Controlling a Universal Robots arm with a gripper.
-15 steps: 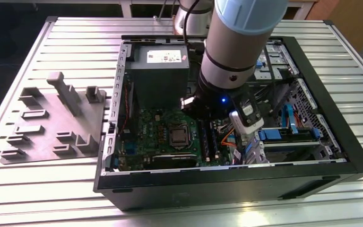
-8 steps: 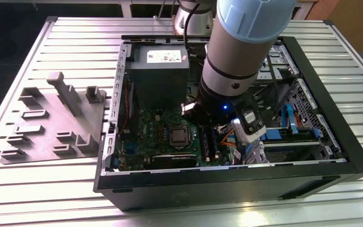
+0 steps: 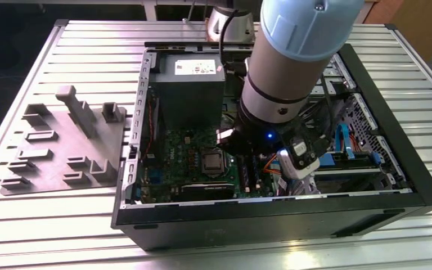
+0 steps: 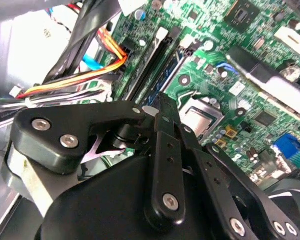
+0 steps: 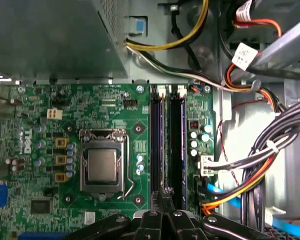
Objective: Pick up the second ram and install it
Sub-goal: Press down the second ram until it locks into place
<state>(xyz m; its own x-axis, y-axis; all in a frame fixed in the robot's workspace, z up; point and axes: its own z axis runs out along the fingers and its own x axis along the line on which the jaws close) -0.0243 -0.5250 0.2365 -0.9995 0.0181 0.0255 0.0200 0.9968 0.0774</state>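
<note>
My gripper (image 5: 162, 196) is shut, its fingertips pressed together with nothing seen between them. It hovers over one end of the four memory slots (image 5: 167, 145) on the green motherboard (image 5: 115, 105). The slots run side by side next to the CPU socket (image 5: 102, 165) and show dark blue strips edge-on. Whether the second ram sits in one of them I cannot tell. In the second wrist view the gripper (image 4: 164, 102) ends just short of the same slots (image 4: 162, 60). In the exterior view the arm (image 3: 276, 107) reaches down into the open computer case (image 3: 276, 219).
A grey fixture tray (image 3: 58, 146) lies on the slatted table at the exterior view's left. Inside the case, the power supply (image 3: 189, 84) stands at the back. Bundled orange, black and blue cables (image 5: 260, 165) crowd the side of the slots away from the socket.
</note>
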